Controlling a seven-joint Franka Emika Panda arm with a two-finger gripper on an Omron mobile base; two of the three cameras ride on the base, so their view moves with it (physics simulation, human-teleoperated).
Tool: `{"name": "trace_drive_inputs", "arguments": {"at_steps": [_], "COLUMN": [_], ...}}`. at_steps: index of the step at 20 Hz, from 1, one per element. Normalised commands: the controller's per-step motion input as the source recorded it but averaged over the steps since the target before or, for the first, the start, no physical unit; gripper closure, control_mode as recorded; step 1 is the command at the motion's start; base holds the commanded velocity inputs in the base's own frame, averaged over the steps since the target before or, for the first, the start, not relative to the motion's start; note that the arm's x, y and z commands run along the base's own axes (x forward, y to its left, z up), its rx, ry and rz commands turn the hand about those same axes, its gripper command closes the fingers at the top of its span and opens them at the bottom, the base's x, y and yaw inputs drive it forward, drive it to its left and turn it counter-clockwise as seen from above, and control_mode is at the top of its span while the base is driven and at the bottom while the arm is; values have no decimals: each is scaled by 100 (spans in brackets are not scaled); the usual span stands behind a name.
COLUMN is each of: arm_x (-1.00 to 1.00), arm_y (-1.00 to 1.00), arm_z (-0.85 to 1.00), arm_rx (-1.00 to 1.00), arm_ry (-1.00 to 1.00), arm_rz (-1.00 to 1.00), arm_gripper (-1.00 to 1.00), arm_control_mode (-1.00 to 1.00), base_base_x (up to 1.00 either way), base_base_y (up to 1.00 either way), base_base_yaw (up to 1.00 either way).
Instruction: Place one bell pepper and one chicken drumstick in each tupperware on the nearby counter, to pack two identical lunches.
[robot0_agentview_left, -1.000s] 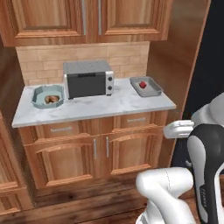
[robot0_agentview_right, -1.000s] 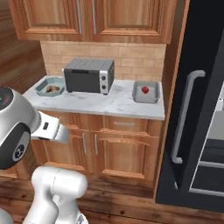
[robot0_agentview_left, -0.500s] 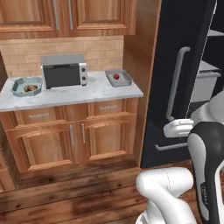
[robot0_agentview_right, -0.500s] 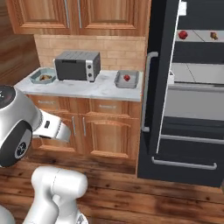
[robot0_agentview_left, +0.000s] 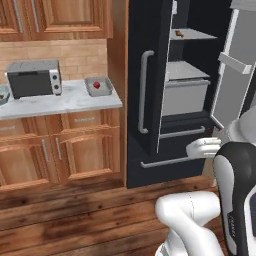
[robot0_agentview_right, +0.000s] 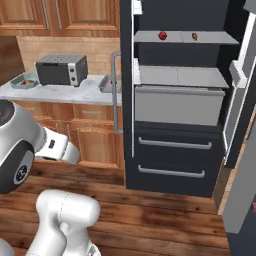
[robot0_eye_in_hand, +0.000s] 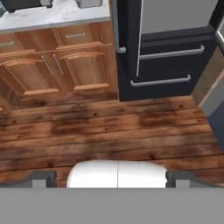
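Since the base swung right: both base cameras have left the bench front and now face the open fridge (the view shifted, not the things).
Left to fetch: bell pepper on the top fridge shelf, chicken drumstick near it, apart.
Packed: grey tupperware on the bench holds a red pepper; teal tupperware sits at the far end, contents unclear.
End effector: fingers wide apart, empty, over the wooden floor.
Meaning: probably a fetching trip; a high reach to the shelf follows.
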Motion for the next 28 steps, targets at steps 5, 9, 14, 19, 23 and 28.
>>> {"name": "trace_drive_inputs", "arguments": {"at_steps": [5,9,14,19,23,28], "arm_x": [0,0,0,0,0,0], "arm_y": [0,0,0,0,0,0], "arm_z": [0,0,0,0,0,0], "arm_rx": [0,0,0,0,0,0], "arm_ry": [0,0,0,0,0,0], "arm_rz": [0,0,0,0,0,0], "arm_gripper": [-100,-100,-100,-100,-100,-100], "arm_control_mode": [100,100,100,100,100,100], "base_base_x": [32,34,47,64,69,39], "base_base_y": [-100,-91,-45,-6,-1,-32], "base_base_yaw": [-4,-4,-1,0,5,1]}}
